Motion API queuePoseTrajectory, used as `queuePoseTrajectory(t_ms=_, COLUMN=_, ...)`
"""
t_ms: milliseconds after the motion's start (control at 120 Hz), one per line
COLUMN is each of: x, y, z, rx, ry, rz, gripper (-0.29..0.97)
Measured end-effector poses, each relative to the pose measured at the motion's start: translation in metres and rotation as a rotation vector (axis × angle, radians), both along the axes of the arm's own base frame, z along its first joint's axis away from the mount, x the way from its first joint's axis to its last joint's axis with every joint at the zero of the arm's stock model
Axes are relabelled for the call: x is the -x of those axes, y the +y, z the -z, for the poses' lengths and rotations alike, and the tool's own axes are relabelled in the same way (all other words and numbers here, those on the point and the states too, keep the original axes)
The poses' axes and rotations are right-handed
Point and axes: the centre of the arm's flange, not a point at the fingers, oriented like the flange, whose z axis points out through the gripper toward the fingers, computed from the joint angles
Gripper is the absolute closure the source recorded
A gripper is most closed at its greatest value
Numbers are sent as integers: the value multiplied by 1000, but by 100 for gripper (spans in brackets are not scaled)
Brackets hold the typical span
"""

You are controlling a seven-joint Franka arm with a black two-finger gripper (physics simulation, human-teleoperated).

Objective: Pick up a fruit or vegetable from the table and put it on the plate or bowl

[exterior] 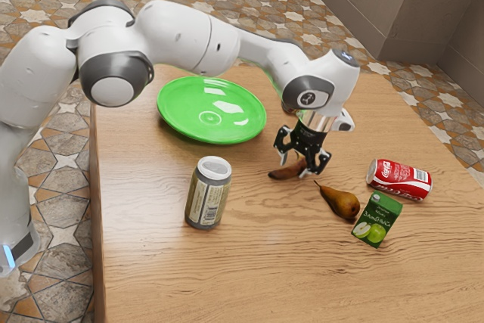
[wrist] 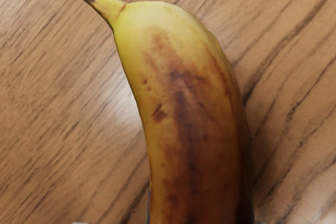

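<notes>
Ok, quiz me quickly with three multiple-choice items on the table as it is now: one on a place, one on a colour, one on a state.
1. What lies directly under the gripper?
A) a tomato B) the banana C) a carrot
2. What colour is the plate?
A) green B) white C) blue
3. How is the red can placed?
A) upright B) stacked on a box C) lying on its side

Answers: 1 B, the wrist view looks straight down on its spotted yellow skin. 2 A, it is bright green in the exterior view. 3 C, its long side rests on the table.
</notes>
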Motion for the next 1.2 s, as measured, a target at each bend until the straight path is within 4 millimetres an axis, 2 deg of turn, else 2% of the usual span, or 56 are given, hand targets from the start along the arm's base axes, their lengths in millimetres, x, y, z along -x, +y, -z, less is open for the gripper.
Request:
queuePoseTrajectory(t_ms=158, x=0, y=1, z=-1, rx=0, ry=-1, rz=8, gripper=46)
queuePoseTrajectory(t_ms=317, x=0, y=6, z=-5, rx=0, ry=-6, rz=13, gripper=51)
queuePoseTrajectory(t_ms=492, x=5, y=11, z=-33, rx=6, ry=-34, rz=22, gripper=53)
queuePoseTrajectory(t_ms=558, x=11, y=15, z=-61, rx=18, ry=-64, rz=24, gripper=54)
queuePoseTrajectory(t_ms=625, x=24, y=36, z=-105, rx=28, ry=-112, rz=2, gripper=53)
queuePoseTrajectory(t_ms=667, x=34, y=60, z=-129, rx=26, ry=-134, rz=-29, gripper=53)
queuePoseTrajectory(t_ms=717, x=46, y=93, z=-149, rx=20, ry=-147, rz=-76, gripper=55)
queuePoseTrajectory(t_ms=767, x=57, y=126, z=-160, rx=10, ry=-142, rz=-123, gripper=55)
queuePoseTrajectory(t_ms=825, x=67, y=151, z=-162, rx=-2, ry=-121, rz=-160, gripper=55)
queuePoseTrajectory(t_ms=908, x=84, y=169, z=-154, rx=1, ry=-74, rz=-182, gripper=58)
queuePoseTrajectory(t_ms=1042, x=116, y=210, z=-141, rx=15, ry=-25, rz=-239, gripper=60)
queuePoseTrajectory(t_ms=1117, x=121, y=218, z=-137, rx=13, ry=-12, rz=-247, gripper=60)
queuePoseTrajectory(t_ms=1200, x=119, y=213, z=-134, rx=10, ry=-8, rz=-233, gripper=59)
